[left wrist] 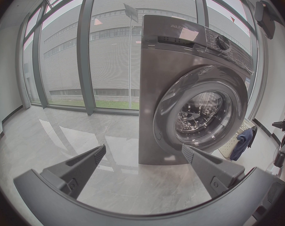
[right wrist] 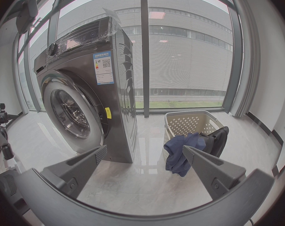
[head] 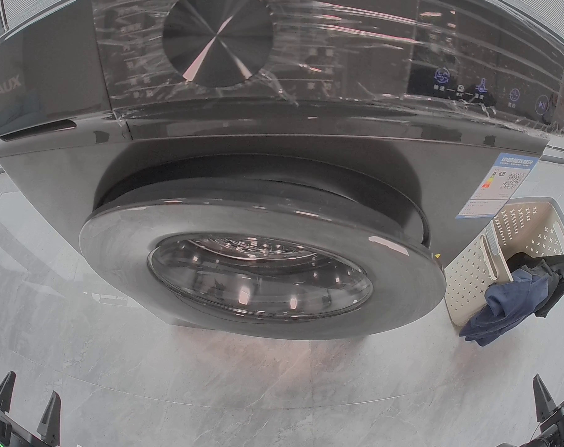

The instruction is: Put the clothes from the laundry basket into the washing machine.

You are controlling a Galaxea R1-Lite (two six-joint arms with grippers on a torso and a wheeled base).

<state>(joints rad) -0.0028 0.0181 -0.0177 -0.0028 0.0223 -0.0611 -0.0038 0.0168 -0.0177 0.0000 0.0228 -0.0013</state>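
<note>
Your jaws stood spread, empty. The clothes (right wrist: 175,154) hung over the laundry basket (right wrist: 186,123) rim ahead of the right jaws; the washing machine door (head: 406,268) seemed shut, so a carried garment would hit it.

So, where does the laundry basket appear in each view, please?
Head view: laundry basket at the right edge, beside the washing machine.
Left wrist view: laundry basket just past the machine's door.
Right wrist view: laundry basket beside the machine.
Shared landmark: blue garment over its rim.
</note>
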